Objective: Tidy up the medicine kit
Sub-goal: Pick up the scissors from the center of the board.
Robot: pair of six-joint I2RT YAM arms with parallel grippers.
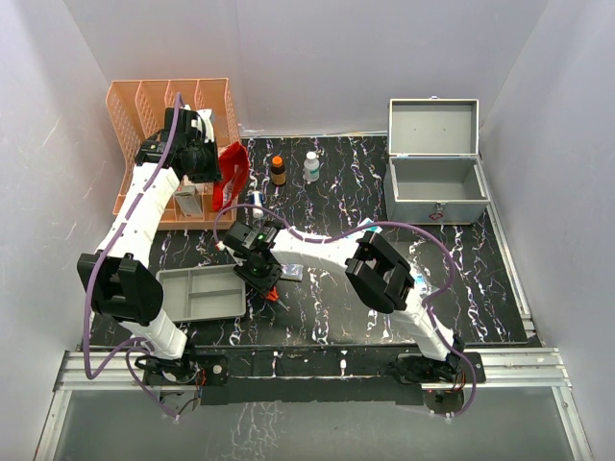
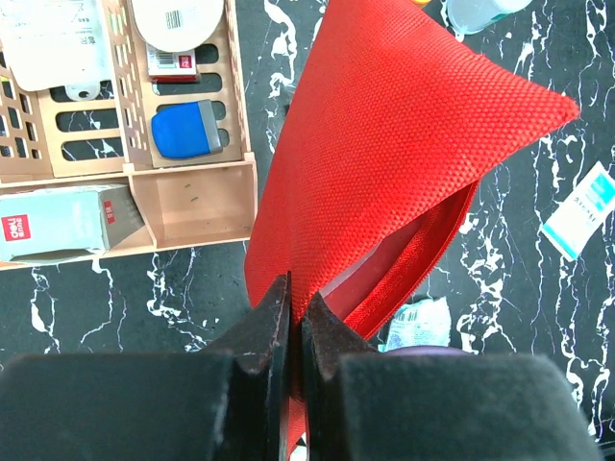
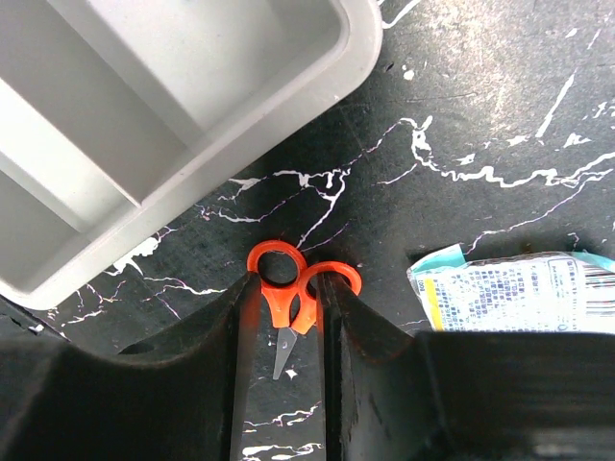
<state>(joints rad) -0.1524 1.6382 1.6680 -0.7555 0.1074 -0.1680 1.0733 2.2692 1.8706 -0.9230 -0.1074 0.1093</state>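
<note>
Back right, medicine kit [image 1: 423, 208] lies crosswise; left end effector [image 2: 296, 300] pinches pouch [image 2: 384, 163], right end effector [image 3: 286, 280] ajar.

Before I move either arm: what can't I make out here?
- What is in the pouch: left wrist view, red fabric covers it.
- Labels on the brown bottle and white bottle: top view, too small.
- Print on the packet: right wrist view, blurred, cut by the frame edge.
</note>
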